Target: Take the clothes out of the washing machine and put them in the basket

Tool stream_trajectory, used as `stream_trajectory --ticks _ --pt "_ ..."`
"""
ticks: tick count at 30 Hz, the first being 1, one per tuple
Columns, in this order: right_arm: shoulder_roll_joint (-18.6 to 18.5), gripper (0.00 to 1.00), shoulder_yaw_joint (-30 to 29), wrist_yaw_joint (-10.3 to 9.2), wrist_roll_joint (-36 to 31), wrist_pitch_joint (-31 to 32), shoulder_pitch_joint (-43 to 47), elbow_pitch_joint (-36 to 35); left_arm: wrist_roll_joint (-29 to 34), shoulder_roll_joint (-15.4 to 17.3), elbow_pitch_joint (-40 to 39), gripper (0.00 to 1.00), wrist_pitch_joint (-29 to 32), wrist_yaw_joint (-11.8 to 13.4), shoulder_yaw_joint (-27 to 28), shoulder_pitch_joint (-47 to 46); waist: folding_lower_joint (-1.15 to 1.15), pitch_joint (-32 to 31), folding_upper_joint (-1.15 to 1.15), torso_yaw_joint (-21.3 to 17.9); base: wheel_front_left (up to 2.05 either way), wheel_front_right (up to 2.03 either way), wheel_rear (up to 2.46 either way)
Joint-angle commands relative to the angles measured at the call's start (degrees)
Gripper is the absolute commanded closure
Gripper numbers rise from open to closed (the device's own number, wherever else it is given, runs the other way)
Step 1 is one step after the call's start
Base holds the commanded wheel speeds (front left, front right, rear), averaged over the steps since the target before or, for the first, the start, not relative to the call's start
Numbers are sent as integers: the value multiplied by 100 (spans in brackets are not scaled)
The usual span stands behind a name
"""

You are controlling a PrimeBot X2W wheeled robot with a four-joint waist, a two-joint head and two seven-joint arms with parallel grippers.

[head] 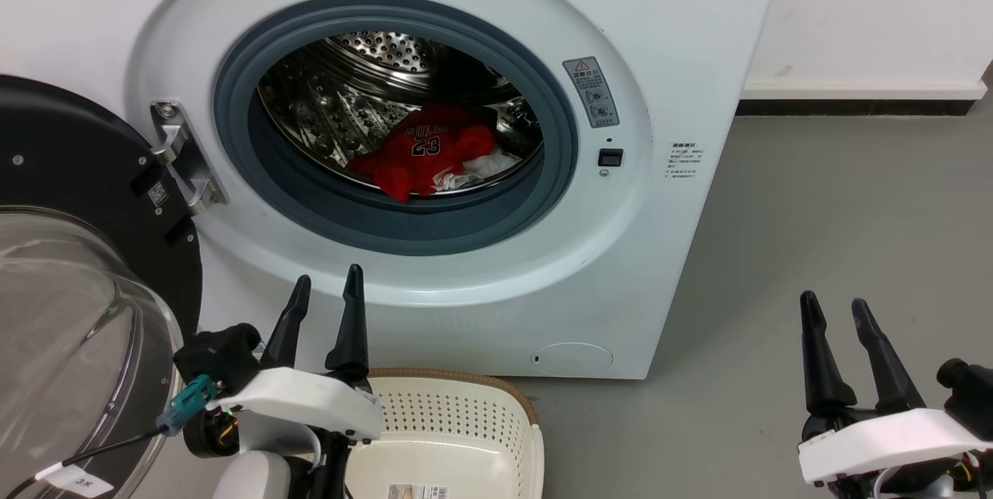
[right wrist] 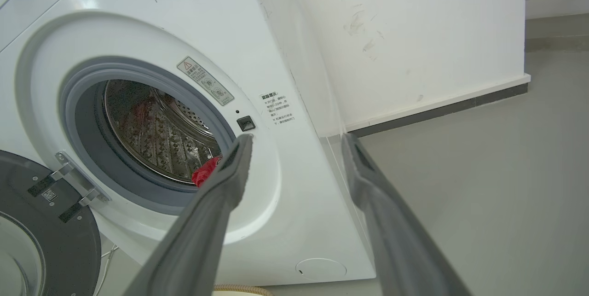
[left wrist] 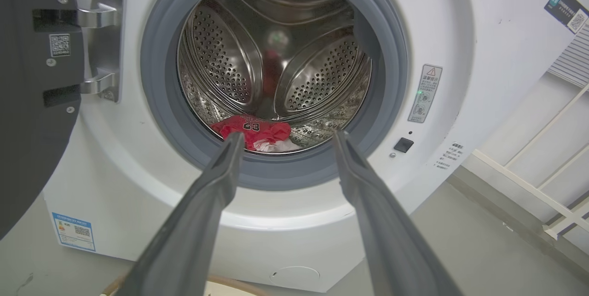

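The jersey (head: 427, 146), red with a "23" on it, lies bunched at the bottom front of the drum (head: 349, 88), and a white cloth (head: 487, 167) pokes out at its right edge, touching it. Whether a second red garment is folded in with them cannot be told. The washer (head: 683, 57) stands with its door (head: 70, 173) swung wide to the left. The basket (head: 465, 377) sits on the floor just in front of the washer, below the opening. The part of it that shows holds no clothes, only a paper label (head: 417, 491) on its bottom.

The task looks barely begun: the door is open, but every garment is yet to be lifted out and dropped in the basket.

The left gripper (head: 329, 274) hangs in front of the washer above the basket's left side, its fingers spread and holding nothing. The right gripper (head: 834, 299) is well off to the right over bare floor (head: 814, 212), its fingers likewise spread and empty.

The left wrist view looks straight into the drum and shows the clothes between its own fingers, low behind the grey ring (left wrist: 158, 102). The right wrist view sees the washer at a slant and catches just a scrap of red at the ring's edge. The head view gives the basket's inside, whereas both wrist views catch a sliver of its rim.
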Motion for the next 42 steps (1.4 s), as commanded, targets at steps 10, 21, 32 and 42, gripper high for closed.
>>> stream_trajectory --ticks 10,21,32,42 --pt "-2 0 84 0 -695 -135 33 -158 656 49 76 0 -191 124 -46 -169 0 14 0 -1 0 0 0" --pt "-1 0 134 0 -1226 -191 82 -212 1154 51 146 0 -316 199 -87 -198 0 17 0 12 0 0 0" --pt "0 0 129 -1 -1710 -212 123 -259 1643 34 160 0 -447 260 -116 -220 0 21 0 24 0 0 0" --pt "0 0 110 -1 -2077 -216 148 -271 2002 8 189 0 -555 260 -117 -194 0 20 0 47 0 0 0"
